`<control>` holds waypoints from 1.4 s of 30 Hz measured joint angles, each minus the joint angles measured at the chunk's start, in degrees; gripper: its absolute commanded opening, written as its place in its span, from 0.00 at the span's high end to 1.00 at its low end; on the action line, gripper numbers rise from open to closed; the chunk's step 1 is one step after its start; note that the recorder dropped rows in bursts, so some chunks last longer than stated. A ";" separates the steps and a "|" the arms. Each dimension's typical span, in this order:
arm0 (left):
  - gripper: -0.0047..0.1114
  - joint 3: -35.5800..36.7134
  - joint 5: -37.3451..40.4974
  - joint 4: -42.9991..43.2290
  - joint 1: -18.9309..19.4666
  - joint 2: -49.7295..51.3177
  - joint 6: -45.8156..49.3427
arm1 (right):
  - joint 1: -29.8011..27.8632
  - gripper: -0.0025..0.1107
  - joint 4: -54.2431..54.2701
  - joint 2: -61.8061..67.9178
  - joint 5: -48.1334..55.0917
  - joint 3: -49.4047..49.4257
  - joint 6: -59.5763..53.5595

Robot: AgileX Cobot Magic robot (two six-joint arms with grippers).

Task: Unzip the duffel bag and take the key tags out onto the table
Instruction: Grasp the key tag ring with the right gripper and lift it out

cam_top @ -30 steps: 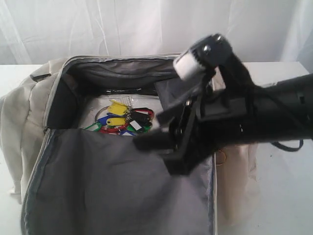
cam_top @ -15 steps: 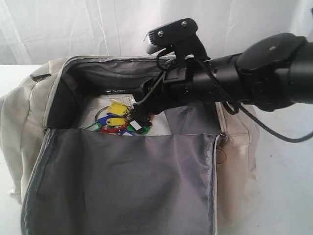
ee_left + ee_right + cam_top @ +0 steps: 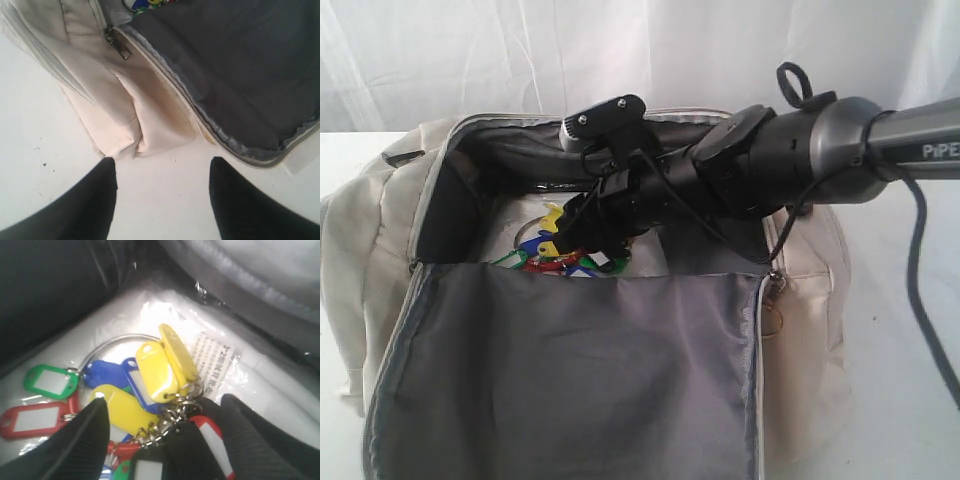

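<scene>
- Cream fabric duffel bag (image 3: 380, 250): unzipped, grey lining exposed.
- Multicoloured plastic key tags (image 3: 155, 370) on metal rings: lying on the bag floor.
- Right gripper (image 3: 164, 410): released, straddling the tags.
- Left gripper (image 3: 162, 172): released, over white table (image 3: 30, 130).

Cream duffel bag (image 3: 380, 230) lies unzipped on the white table (image 3: 900, 400), grey lining showing; colourful key tags (image 3: 127, 390) sit bunched inside the bag.
</scene>
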 measured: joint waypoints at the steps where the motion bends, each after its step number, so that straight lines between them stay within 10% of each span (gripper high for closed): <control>1: 0.45 0.00 0.00 0.00 0.00 0.00 0.00 | 0.13 0.45 -0.13 0.72 -0.11 -0.32 -0.28; 9: 0.45 0.91 -2.12 0.13 0.00 0.00 -0.14 | 0.80 0.49 -0.35 5.54 -0.62 -2.34 -1.38; 17: 0.45 0.91 -12.44 1.22 0.00 0.00 -0.18 | 0.96 0.97 -0.07 6.57 -2.19 -3.05 -1.73; 42: 0.45 6.88 -17.48 8.15 0.00 -0.21 -0.28 | 0.47 0.98 -7.83 -24.44 0.56 -6.85 1.34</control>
